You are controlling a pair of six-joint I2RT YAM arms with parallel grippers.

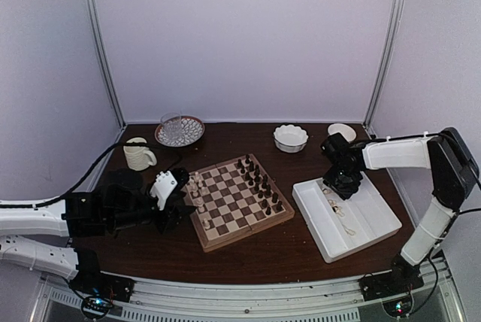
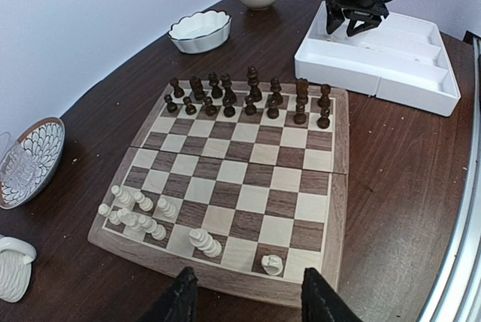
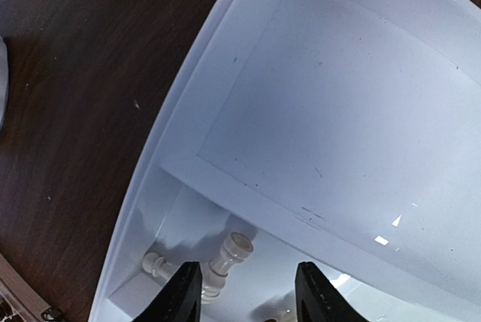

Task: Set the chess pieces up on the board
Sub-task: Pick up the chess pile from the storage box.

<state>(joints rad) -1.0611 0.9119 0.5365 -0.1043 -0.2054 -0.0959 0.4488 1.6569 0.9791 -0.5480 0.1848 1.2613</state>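
Note:
The board lies mid-table, with dark brown pieces lined along its far side. Several cream-white chess pieces crowd its near-left corner. One more white piece stands on the near row, and another stands close to the edge. My left gripper hovers open just off that near edge, holding nothing. My right gripper is open low inside the white tray. A white piece lies there beside its left finger, and another white piece lies in the tray's corner.
A cream mug and a patterned plate holding a glass sit at the back left. A scalloped white bowl and a small bowl stand behind the tray. White walls enclose the table.

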